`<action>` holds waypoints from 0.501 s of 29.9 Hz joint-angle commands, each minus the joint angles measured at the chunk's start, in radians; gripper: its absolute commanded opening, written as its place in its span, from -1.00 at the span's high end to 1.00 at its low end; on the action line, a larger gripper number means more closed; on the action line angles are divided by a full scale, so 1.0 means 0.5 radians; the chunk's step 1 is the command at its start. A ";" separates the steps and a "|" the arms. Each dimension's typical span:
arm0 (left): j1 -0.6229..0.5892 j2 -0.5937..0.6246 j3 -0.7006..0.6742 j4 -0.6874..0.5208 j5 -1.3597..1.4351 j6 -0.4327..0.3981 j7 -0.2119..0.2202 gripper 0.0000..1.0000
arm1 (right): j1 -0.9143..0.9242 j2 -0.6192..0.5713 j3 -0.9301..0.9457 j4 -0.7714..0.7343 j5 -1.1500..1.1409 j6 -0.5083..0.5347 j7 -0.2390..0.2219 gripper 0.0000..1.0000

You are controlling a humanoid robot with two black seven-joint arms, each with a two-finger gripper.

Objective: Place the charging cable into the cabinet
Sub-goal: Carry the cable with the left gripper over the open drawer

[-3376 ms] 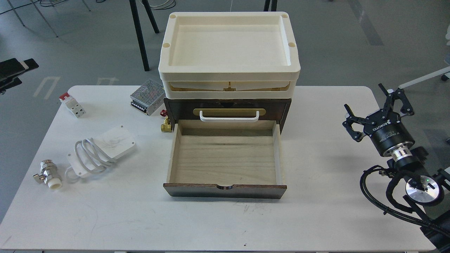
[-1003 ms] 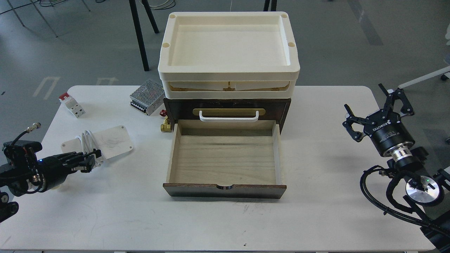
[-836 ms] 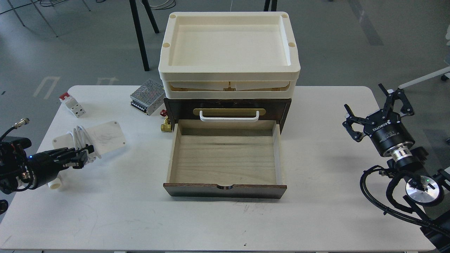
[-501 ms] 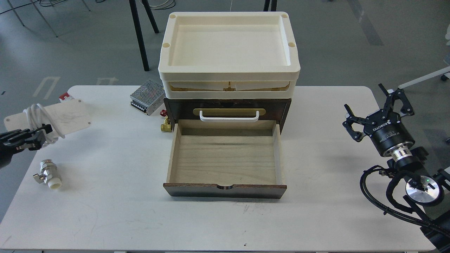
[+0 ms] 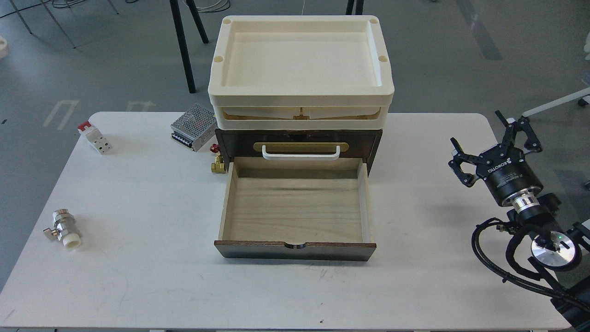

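The cabinet (image 5: pixel 373 150) is a dark-brown drawer chest at the table's middle back. Its lower drawer (image 5: pixel 295 251) is pulled out toward me, and its light wood interior is empty. The upper drawer is shut and has a white handle (image 5: pixel 300 153) on a brass plate. The charging cable is out of view, and my left gripper is out of view too. A small pale sliver (image 5: pixel 2 47) shows at the far left edge; I cannot tell what it is. My right gripper (image 5: pixel 486 133) is open and empty above the table's right edge, well apart from the cabinet.
Two stacked cream trays (image 5: pixel 299 94) sit on top of the cabinet. A perforated metal power-supply box (image 5: pixel 193 127), a brass valve with a red knob (image 5: pixel 216 161), a red-and-white breaker (image 5: pixel 95 137) and a chrome valve (image 5: pixel 62 228) lie on the white table (image 5: pixel 138 276).
My left gripper, shut on the charging cable, lifted it off the table and carried it up and left out of view. The right arm has not moved.
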State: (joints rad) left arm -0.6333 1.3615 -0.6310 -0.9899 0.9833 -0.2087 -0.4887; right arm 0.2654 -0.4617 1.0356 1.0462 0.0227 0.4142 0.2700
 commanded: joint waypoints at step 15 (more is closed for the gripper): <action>-0.727 -0.017 -0.229 -1.072 0.214 -0.481 0.000 0.91 | 0.000 0.000 0.009 0.000 0.001 -0.003 0.000 -0.99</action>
State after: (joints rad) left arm -0.9701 1.3545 -0.7451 -1.4028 1.0394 -0.4372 -0.4890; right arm 0.2658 -0.4617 1.0393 1.0460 0.0225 0.4125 0.2700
